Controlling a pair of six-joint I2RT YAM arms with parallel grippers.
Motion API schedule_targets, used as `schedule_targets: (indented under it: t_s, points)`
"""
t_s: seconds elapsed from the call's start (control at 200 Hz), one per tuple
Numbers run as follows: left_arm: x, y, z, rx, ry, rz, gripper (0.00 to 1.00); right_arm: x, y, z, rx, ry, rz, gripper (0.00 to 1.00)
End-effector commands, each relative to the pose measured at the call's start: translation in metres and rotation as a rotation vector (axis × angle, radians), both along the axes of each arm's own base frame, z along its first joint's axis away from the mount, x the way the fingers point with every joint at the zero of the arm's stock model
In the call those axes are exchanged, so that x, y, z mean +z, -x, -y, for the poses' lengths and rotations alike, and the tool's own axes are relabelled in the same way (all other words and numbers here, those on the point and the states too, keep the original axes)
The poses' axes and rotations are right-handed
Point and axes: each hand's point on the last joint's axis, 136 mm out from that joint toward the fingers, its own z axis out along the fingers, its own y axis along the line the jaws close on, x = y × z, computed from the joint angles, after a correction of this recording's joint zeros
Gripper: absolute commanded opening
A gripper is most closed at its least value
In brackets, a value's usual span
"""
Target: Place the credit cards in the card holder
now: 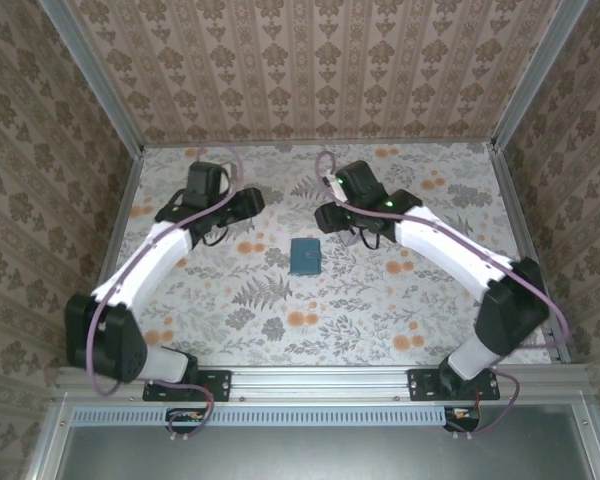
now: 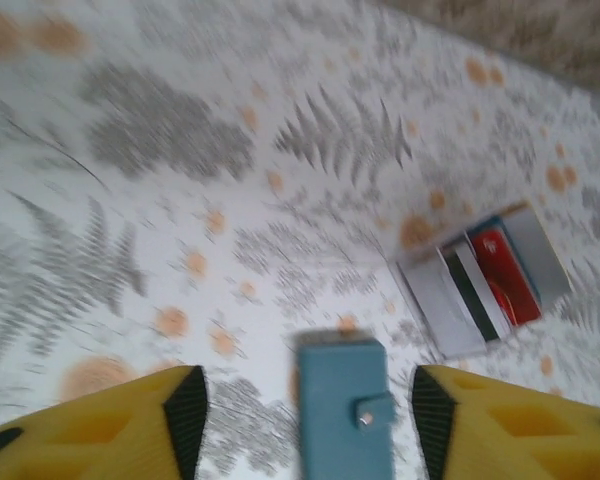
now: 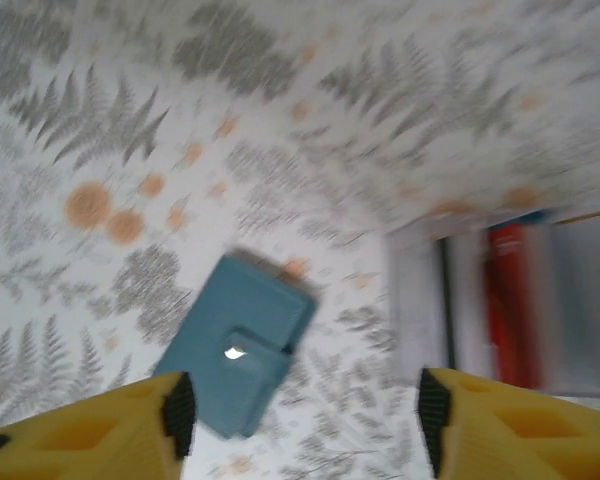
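The teal card holder lies shut on the flowered table, its snap tab fastened. In the left wrist view the card holder sits below and between the yellow fingers of my open left gripper, which holds nothing. My right gripper is also open and empty, with the card holder by its left finger. A red credit card and a pale one with a dark stripe stand in a grey tray. The red card also appears blurred at the right of the right wrist view.
The grey slotted tray sits on the table beyond the card holder, under my right arm in the top view. Patterned walls and metal rails enclose the table. My left arm reaches in from the left.
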Motion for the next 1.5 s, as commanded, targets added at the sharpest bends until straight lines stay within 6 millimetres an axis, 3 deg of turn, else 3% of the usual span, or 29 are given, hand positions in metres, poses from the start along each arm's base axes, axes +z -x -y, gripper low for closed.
schedule_targets:
  t_s: [0.0, 0.075, 0.125, 0.225, 0.345, 0.48, 0.575, 0.695, 0.885, 0.905, 1.005, 1.225, 1.385, 1.495]
  points:
    - [0.003, 0.003, -0.053, 0.137, -0.136, 0.079, 0.68, 0.033, -0.014, 0.055, -0.185, 0.073, 0.220, 0.75]
    - [0.004, 0.006, -0.087, 0.242, -0.170, 0.087, 0.86, 0.047, -0.013, 0.092, -0.308, 0.063, 0.300, 0.84]
    - [-0.003, 0.009, -0.112, 0.331, -0.198, 0.070, 0.99, 0.051, -0.013, 0.124, -0.436, 0.058, 0.348, 0.96]
    - [-0.017, 0.015, -0.146, 0.446, -0.221, 0.029, 1.00, 0.045, -0.015, 0.175, -0.646, 0.094, 0.434, 1.00]
    - [-0.036, 0.021, -0.178, 0.542, -0.258, -0.016, 1.00, 0.018, -0.013, 0.219, -0.769, 0.168, 0.458, 1.00]
    - [-0.039, 0.020, -0.194, 0.546, -0.361, 0.089, 1.00, -0.020, -0.003, 0.268, -0.894, 0.235, 0.402, 1.00]
    - [-0.040, 0.023, -0.203, 0.561, -0.430, 0.203, 1.00, -0.040, 0.003, 0.286, -0.926, 0.231, 0.434, 1.00]
    - [-0.052, 0.027, -0.209, 0.544, -0.512, 0.271, 1.00, -0.060, 0.004, 0.292, -0.903, 0.145, 0.488, 1.00]
    - [-0.064, 0.019, -0.215, 0.573, -0.550, 0.361, 1.00, -0.078, -0.004, 0.274, -0.780, 0.061, 0.539, 1.00]
    - [-0.065, 0.018, -0.215, 0.573, -0.552, 0.372, 1.00, -0.088, -0.004, 0.274, -0.779, 0.069, 0.523, 1.00]
    - [-0.072, 0.012, -0.213, 0.558, -0.561, 0.407, 1.00, -0.089, -0.006, 0.267, -0.738, 0.063, 0.522, 1.00]
    - [-0.091, -0.005, -0.192, 0.426, -0.555, 0.498, 1.00, -0.098, -0.017, 0.247, -0.613, 0.064, 0.498, 1.00]
    - [-0.118, -0.021, -0.174, 0.301, -0.548, 0.497, 1.00, -0.109, -0.020, 0.248, -0.617, 0.059, 0.494, 1.00]
    - [-0.122, -0.032, -0.167, 0.252, -0.567, 0.448, 1.00, -0.109, -0.021, 0.248, -0.614, 0.050, 0.479, 1.00]
